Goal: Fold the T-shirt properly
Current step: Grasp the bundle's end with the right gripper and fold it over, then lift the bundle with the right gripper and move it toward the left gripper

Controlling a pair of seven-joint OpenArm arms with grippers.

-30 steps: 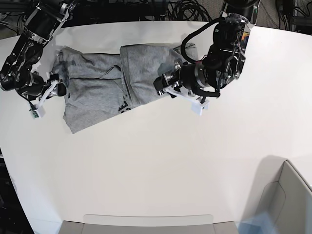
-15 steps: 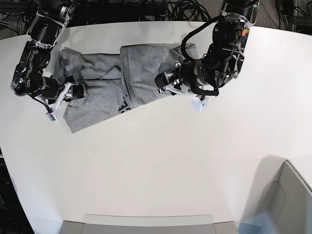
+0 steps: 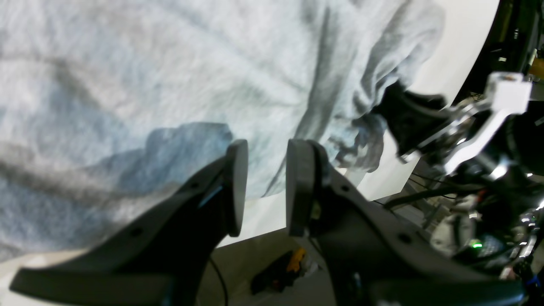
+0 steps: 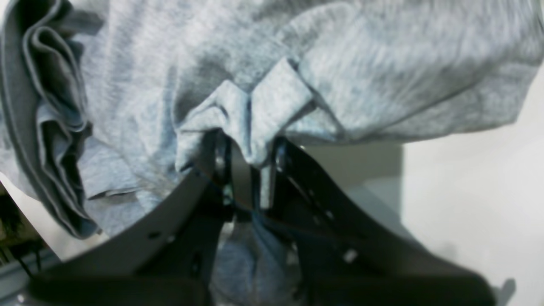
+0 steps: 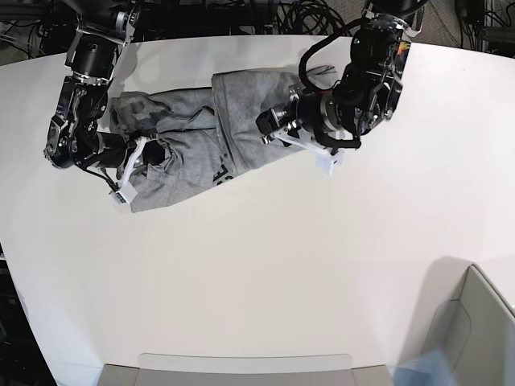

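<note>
The heather-grey T-shirt (image 5: 193, 137) lies crumpled on the far left part of the white table (image 5: 282, 265), with a bit of black lettering (image 5: 223, 173) showing at a fold. My right gripper (image 5: 150, 153) is at the shirt's left part. The right wrist view shows this gripper (image 4: 248, 170) shut on a pinched fold of the T-shirt (image 4: 382, 63). My left gripper (image 5: 269, 129) hovers at the shirt's right edge. In the left wrist view the gripper (image 3: 265, 187) stands narrowly open over the T-shirt (image 3: 170, 63), with nothing between its fingers.
A grey bin (image 5: 475, 338) stands at the front right corner. A flat grey tray (image 5: 241, 370) lies along the front edge. Cables (image 5: 282, 16) hang behind the far edge of the table.
My right gripper slid rightward onto the shirt's left part and closed on a fold, bunching the cloth toward the middle. The left arm barely moved.
</note>
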